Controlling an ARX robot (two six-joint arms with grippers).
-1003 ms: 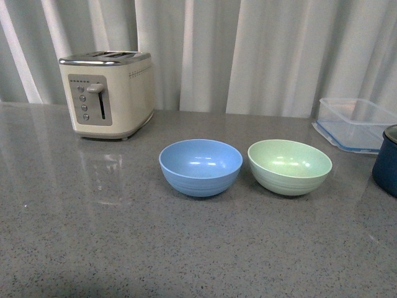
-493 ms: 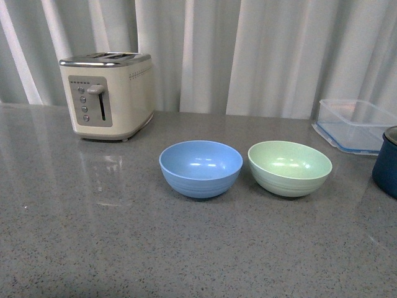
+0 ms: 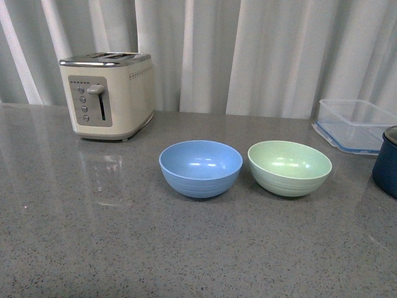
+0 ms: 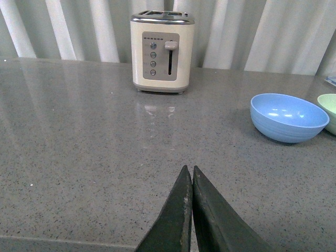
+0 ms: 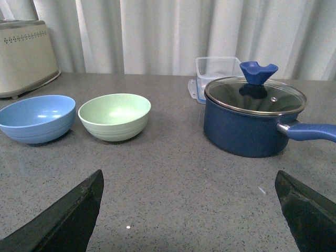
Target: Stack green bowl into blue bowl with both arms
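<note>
The front view crops the navy pot (image 3: 386, 164); the left wrist view crops the green bowl (image 4: 328, 111)

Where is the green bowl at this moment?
In the front view the green bowl stands on the counter right of centre, between the blue bowl and the navy pot.

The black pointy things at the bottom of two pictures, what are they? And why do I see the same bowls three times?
Those are a robot's grippers, its hands. It has two arms, each with a camera on its wrist. One picture looks out over the left gripper, pinched shut; another over the right gripper, wide open. Both hold nothing. The third comes from a camera on the robot's body; no arm shows there. On the grey counter sit a blue bowl and a green bowl side by side, a cream toaster, a clear container and a dark blue pot with a lid.
</note>
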